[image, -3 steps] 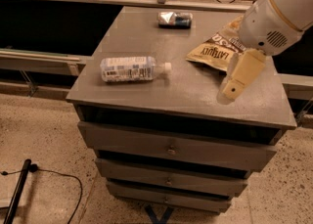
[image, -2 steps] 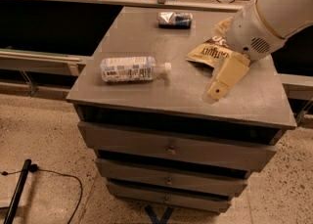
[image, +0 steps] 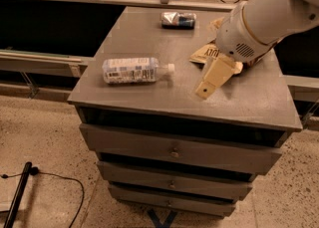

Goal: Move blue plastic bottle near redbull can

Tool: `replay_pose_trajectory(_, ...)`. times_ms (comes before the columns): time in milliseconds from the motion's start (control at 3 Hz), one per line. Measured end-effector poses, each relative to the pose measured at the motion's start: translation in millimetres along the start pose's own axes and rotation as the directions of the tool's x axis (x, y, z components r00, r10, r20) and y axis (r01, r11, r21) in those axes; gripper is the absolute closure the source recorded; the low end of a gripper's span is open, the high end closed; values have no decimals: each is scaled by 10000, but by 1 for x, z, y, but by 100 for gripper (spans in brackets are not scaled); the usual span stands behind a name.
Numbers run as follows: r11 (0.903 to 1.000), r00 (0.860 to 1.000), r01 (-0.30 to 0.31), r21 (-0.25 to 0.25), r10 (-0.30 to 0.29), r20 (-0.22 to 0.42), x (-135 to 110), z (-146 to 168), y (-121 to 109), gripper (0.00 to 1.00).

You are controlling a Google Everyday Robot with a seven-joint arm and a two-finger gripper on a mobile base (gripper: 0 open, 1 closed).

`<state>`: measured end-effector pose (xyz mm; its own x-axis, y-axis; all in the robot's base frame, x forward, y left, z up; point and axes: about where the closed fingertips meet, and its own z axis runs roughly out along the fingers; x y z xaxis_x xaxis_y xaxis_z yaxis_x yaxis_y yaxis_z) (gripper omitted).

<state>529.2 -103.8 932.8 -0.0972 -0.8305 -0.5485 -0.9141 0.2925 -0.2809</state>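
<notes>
The small, clear blue plastic bottle (image: 132, 69) lies on its side on the left half of the grey metal bench (image: 149, 100), its pale printed label facing up and its white cap pointing right toward the middle of the top; lying flat like this it will not topple, though it could roll if nudged across its length. The silver and dark blue redbull can (image: 178, 19) also lies on its side, near the back edge of the bench and well apart from the bottle, so the move has not yet been made. The robot's white arm (image: 264, 18) reaches in from the upper right, and its beige pincer (image: 203, 90) hangs tilted down and to the left over the bare front-right part of the bench, to the right of the bottle's cap and not touching it; whether the pincer is apart or together cannot be told from this angle, but it carries nothing. A crumpled brown and yellow chip bag (image: 205, 53) sits just behind the pincer, partly hidden by the arm, between the pincer and the can. The step in hand looks like the approach to the bottle; the pincer would need to travel left and close across the bottle's narrow width, and the carry toward the can should steer clear of the bag.
</notes>
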Motion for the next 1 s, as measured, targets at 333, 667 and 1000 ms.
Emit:
replay_pose_trajectory(333,9989,9983,-466,-32,467,348,-3,22,-4,0)
replay_pose_trajectory(667,9966,9941,-608,-561,656,869,-15,63,-13,0)
replay_pose_trajectory(1000,9943,9843,-390,-997,554,1674,-35,98,-25,0)
